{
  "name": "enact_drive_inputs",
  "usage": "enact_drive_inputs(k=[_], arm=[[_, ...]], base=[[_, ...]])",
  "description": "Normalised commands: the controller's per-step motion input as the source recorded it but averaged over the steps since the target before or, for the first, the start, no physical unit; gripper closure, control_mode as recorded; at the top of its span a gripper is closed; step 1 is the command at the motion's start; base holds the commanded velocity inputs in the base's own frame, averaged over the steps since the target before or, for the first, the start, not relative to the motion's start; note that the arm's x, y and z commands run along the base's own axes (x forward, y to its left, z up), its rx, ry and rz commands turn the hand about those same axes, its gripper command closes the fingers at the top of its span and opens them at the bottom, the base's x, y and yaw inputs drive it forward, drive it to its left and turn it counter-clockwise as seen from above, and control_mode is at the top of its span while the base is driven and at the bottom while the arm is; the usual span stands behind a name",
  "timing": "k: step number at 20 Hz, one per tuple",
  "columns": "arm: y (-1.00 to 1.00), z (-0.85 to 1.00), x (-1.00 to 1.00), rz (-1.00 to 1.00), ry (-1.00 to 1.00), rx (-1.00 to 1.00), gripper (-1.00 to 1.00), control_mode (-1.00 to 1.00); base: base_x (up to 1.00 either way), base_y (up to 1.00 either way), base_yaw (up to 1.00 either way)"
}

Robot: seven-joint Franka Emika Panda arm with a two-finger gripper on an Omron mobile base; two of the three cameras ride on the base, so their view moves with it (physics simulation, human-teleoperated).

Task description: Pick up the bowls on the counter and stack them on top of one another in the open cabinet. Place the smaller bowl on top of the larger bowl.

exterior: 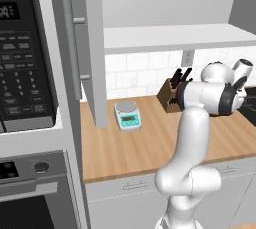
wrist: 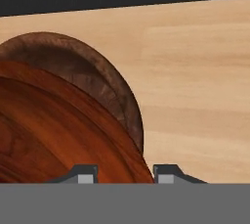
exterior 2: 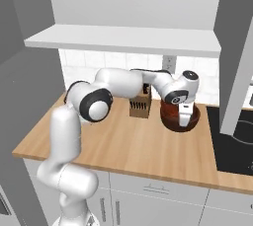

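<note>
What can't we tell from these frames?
- Bowl, right base view: the gripper covers its middle; contents unknown.
- Hand view: the rim runs between the fingertips; jaws closed on it or not, unclear.
- Left base view: the arm hides the counter right of the knife block.

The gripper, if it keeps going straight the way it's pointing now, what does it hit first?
Most likely the rim of the reddish-brown bowl. The gripper points down with that rim running between its jaws. The counter lies beyond; depth is hard to judge.
</note>
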Motion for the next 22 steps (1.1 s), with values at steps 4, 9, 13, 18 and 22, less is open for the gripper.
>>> enact_drive_inputs(k=[4,9,13,18,22], arm=[[-0.19,-0.24,0.48,-0.1,0.12,0.0,1.0,-1.0],[-0.12,-0.2,0.67,-0.1,0.14,0.0,1.0,-1.0],[-0.09,-0.19,0.63,-0.09,0.1,0.0,1.0,-1.0],[-0.08,-0.12,0.24,-0.02,0.02,0.0,-1.0,-1.0],[0.0,0.1,-0.48,0.02,0.0,0.0,-1.0,-1.0]], base=[[0.0,0.0,0.0],[0.0,0.0,0.0],[0.0,0.0,0.0],[0.0,0.0,0.0],[0.0,0.0,0.0]])
